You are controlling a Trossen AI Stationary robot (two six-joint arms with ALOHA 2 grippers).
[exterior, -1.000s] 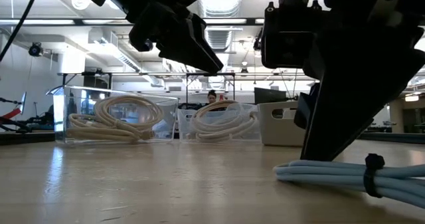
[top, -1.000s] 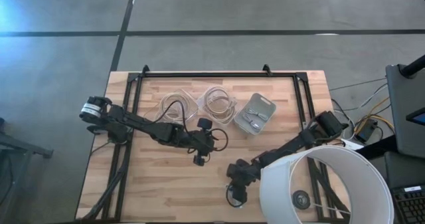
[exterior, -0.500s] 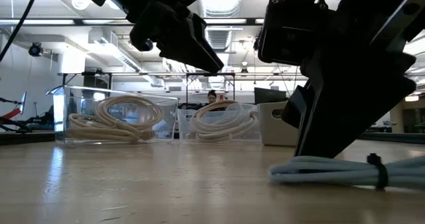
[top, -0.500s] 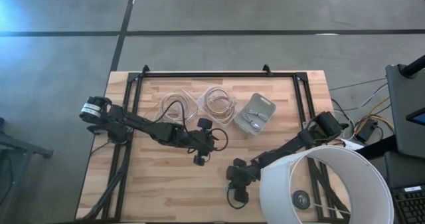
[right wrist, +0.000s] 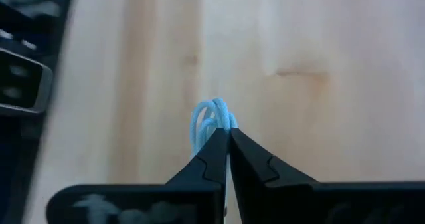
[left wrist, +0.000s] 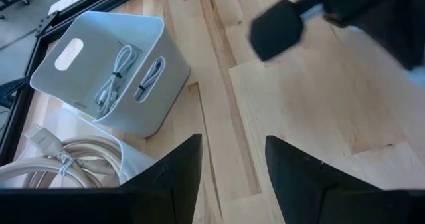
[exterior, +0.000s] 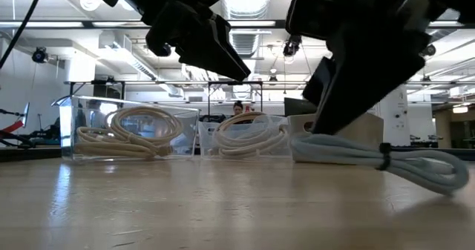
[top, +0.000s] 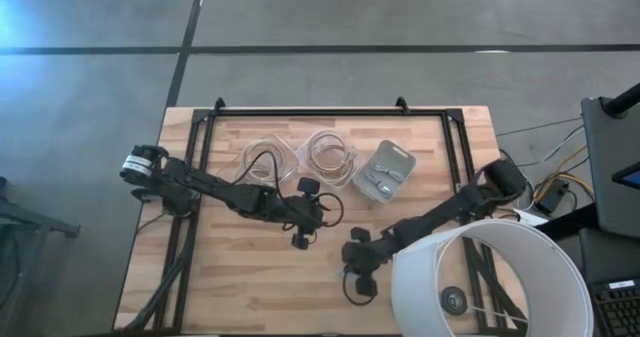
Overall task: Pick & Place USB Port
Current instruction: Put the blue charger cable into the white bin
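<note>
The right gripper [right wrist: 228,139], at the lower centre of the high view, is clenched on the USB cable [exterior: 371,152], a pale blue-white cord coiled into a long bundle and cinched with a dark tie; in the low view it hangs from the jaws at the right of the frame, its far loop sagging to the wooden table [top: 260,277]. The left gripper [left wrist: 229,159] hovers with its fingers spread apart near the middle of the high view, just below the clear bins [top: 300,155] of coiled cords and left of the grey bin [top: 385,172].
</note>
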